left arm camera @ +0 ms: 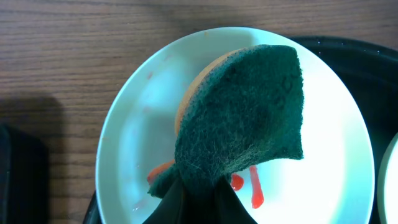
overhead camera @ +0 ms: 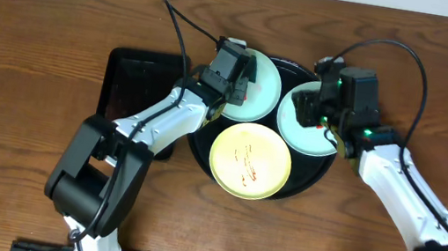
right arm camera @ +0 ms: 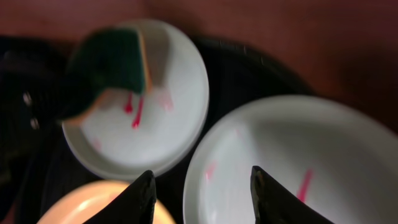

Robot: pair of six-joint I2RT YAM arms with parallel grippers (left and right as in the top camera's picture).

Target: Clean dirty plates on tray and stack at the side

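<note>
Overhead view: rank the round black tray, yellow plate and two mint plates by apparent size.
1. Round black tray.
2. Yellow plate, left mint plate and right mint plate: these look alike, and the mint ones are partly hidden, so unranked.

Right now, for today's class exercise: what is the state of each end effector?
Left end effector: closed on the green sponge, over a mint-blue plate.
Right end effector: open, holding nothing, above a second mint-blue plate.
</note>
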